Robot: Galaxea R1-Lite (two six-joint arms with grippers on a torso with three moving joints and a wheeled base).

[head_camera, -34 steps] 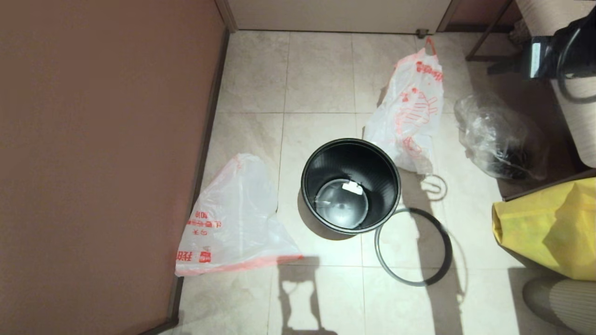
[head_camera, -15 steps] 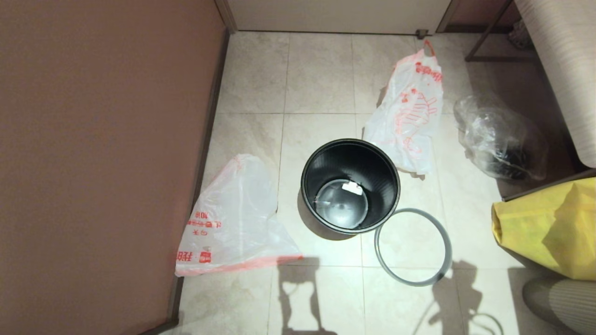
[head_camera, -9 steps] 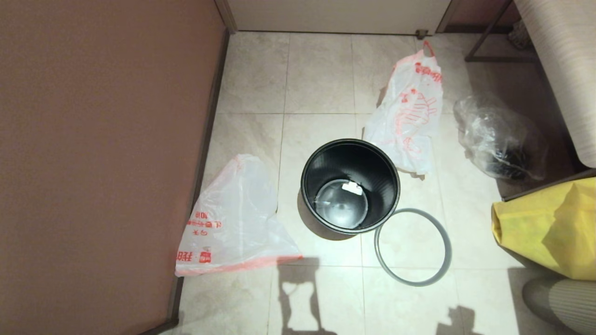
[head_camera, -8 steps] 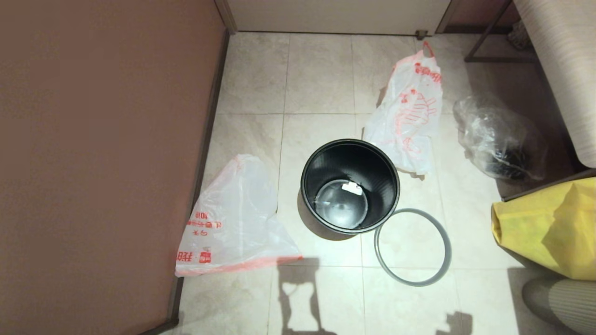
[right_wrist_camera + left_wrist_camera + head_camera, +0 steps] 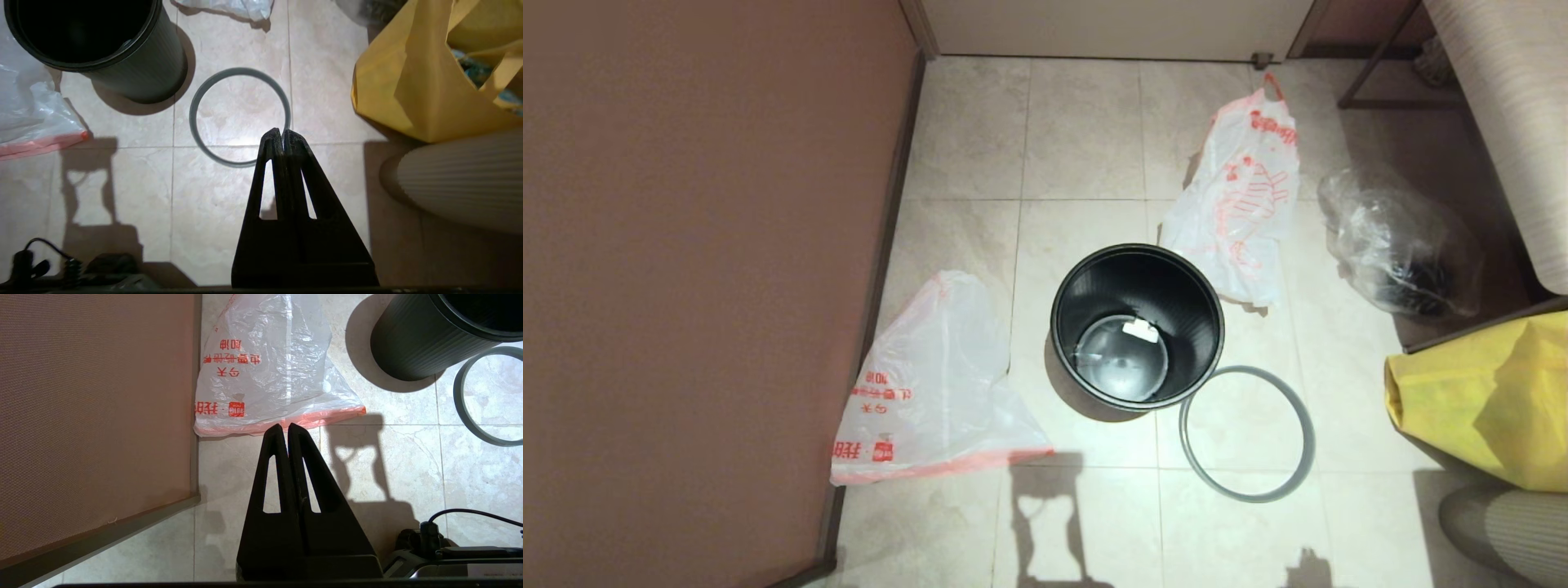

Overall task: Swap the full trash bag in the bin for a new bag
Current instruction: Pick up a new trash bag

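The black bin [image 5: 1137, 327] stands unlined on the floor tiles, with only a scrap of paper on its bottom. Its grey ring [image 5: 1248, 495] lies flat on the floor at its front right. The full trash bag [image 5: 1241, 204] lies behind the bin to the right. The new bag [image 5: 931, 392] lies limp by the wall on the left. Neither gripper shows in the head view. My left gripper [image 5: 288, 426] is shut and empty above the floor, near the new bag's [image 5: 265, 367] pink edge. My right gripper [image 5: 282, 132] is shut and empty above the ring's [image 5: 193, 118] near side.
A brown wall [image 5: 686, 286] closes the left side. A clear bag with dark contents [image 5: 1401, 245] and a yellow fabric bag [image 5: 1486, 400] sit on the right. Striped furniture [image 5: 1503, 122] stands behind them, and a door runs along the back.
The right arm has drawn back out of the head view. Its shadow has slid off the ring toward the bottom edge. Bin, ring and bags lie where they were.
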